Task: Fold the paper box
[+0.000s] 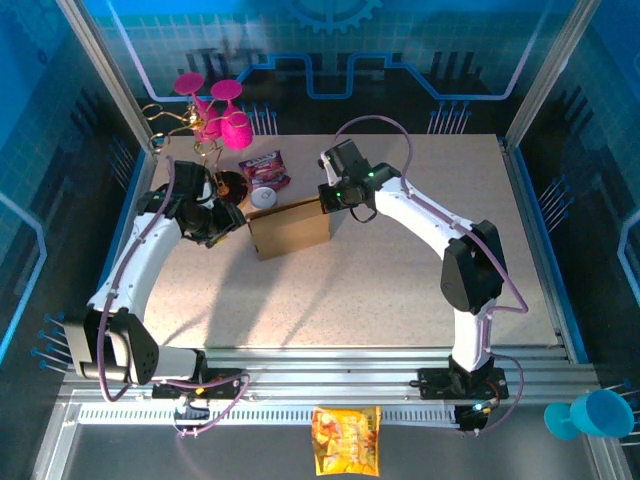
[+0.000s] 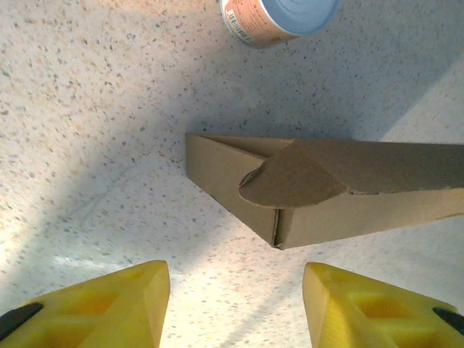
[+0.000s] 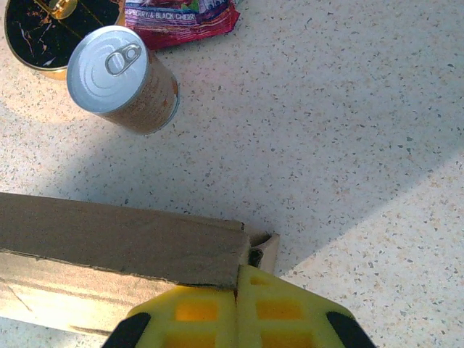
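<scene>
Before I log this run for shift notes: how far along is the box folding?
Done: the paper box stands as a shallow shell, walls up. In hand: the right hand pinches one corner; the left hand hovers open. Left: probably tucking the rounded tab.

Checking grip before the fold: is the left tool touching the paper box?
Apart. In the left wrist view the left tool is open, and bare table shows between its fingers and the paper box.

A speckled beige tabletop (image 1: 400, 280) sits inside an aluminium frame (image 1: 105, 75) with clear side panels. The back wall (image 1: 420, 45) is blue, printed with a fine grid and circuit-like lines. Slotted aluminium rails (image 1: 330, 365) run along the near edge. Soft diagonal shadows cross the tabletop.
</scene>
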Tool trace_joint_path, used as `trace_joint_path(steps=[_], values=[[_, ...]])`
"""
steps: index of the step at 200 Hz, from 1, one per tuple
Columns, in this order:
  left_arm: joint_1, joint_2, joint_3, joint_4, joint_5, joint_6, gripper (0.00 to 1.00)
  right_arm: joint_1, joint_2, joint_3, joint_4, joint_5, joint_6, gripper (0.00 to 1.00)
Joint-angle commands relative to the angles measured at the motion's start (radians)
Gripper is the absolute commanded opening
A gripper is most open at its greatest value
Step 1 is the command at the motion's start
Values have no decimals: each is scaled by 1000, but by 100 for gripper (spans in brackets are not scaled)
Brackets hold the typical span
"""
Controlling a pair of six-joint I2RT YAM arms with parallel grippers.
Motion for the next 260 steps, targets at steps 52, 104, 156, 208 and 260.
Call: trace_joint_path(steps=[52, 104, 156, 208, 260], values=[[-43, 105, 115, -44, -62, 216, 52, 9, 53, 0, -115, -27, -15, 0], [-68, 169, 146, -14, -63, 216, 46, 7, 54, -3, -117, -31, -15, 0], [-105, 184, 108, 23, -133, 210, 46, 1, 53, -4, -114, -40, -12, 0], [-109, 177, 21, 92, -155, 184, 30, -2, 53, -9, -111, -44, -11, 0], [-112, 156, 43, 73, -159, 166, 21, -4, 56, -2, -115, -44, -14, 0]])
